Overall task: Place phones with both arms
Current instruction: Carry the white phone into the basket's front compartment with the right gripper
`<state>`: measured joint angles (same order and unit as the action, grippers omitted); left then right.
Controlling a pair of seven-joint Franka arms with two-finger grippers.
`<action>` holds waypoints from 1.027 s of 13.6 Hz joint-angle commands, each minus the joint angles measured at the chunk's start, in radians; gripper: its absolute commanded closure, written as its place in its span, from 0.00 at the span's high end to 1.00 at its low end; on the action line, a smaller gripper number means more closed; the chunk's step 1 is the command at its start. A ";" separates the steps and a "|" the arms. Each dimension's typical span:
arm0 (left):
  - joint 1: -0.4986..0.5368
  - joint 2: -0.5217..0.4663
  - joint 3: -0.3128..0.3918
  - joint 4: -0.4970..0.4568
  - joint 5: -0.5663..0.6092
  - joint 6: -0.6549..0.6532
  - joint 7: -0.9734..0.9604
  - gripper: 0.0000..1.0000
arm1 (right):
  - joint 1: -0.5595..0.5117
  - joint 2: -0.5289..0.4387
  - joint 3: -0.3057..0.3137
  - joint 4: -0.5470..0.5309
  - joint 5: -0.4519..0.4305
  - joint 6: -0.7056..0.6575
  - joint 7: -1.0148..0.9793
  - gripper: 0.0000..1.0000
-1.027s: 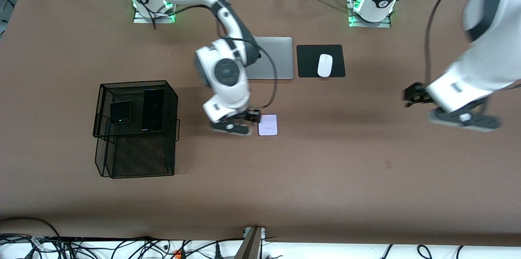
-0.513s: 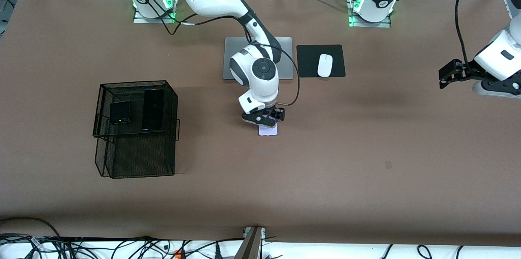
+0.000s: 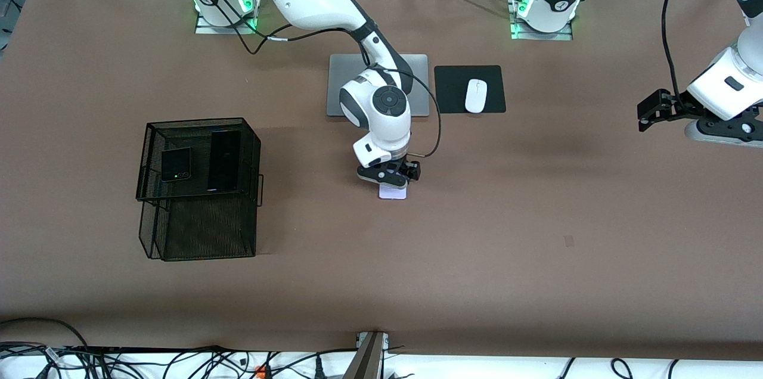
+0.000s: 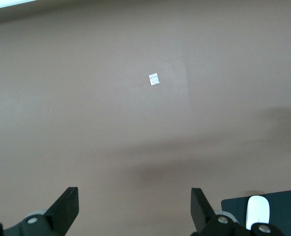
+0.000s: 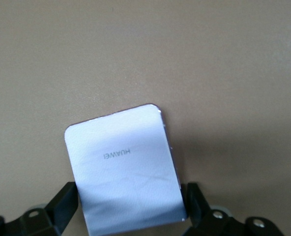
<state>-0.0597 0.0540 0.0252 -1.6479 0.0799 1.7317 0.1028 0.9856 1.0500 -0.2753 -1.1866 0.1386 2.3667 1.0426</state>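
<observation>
The pale lilac-white phone [image 3: 393, 193] lies flat on the brown table, nearer to the front camera than the laptop. My right gripper [image 3: 389, 182] is low over it, open, with one finger on each side of the phone [image 5: 123, 167]. The fingers [image 5: 64, 202] stand close to its long edges. The small near-square black phone [image 3: 176, 164] and the long slim black phone [image 3: 225, 160] lie side by side on the top tier of a black mesh rack [image 3: 199, 124]. My left gripper [image 3: 645, 112] is open and empty above the table at the left arm's end [image 4: 133, 211].
A grey laptop [image 3: 417, 84] lies closed between the arm bases. Beside it a white mouse [image 3: 475, 95] sits on a black pad [image 3: 495, 78]; both show in the left wrist view [image 4: 257, 211]. A small white speck [image 4: 153, 79] lies on the table.
My right gripper has moved from beside the lilac phone to over it and come down around it. My left arm has drawn back toward its end of the table.
</observation>
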 commanded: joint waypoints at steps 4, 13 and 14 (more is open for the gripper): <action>0.003 -0.020 -0.007 -0.009 -0.012 0.005 0.018 1.00 | 0.001 -0.001 -0.022 0.035 -0.024 -0.074 -0.047 0.29; -0.002 -0.017 -0.010 -0.009 -0.022 -0.024 0.015 1.00 | -0.207 -0.287 -0.018 0.136 0.041 -0.578 -0.378 0.23; -0.003 -0.016 -0.010 -0.007 -0.022 -0.023 0.012 1.00 | -0.259 -0.326 -0.018 0.136 0.047 -0.633 -0.459 0.23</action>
<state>-0.0642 0.0503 0.0162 -1.6500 0.0788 1.7152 0.1030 0.8153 0.8068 -0.3183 -1.0334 0.1572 1.8216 0.7088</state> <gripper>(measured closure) 0.000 0.132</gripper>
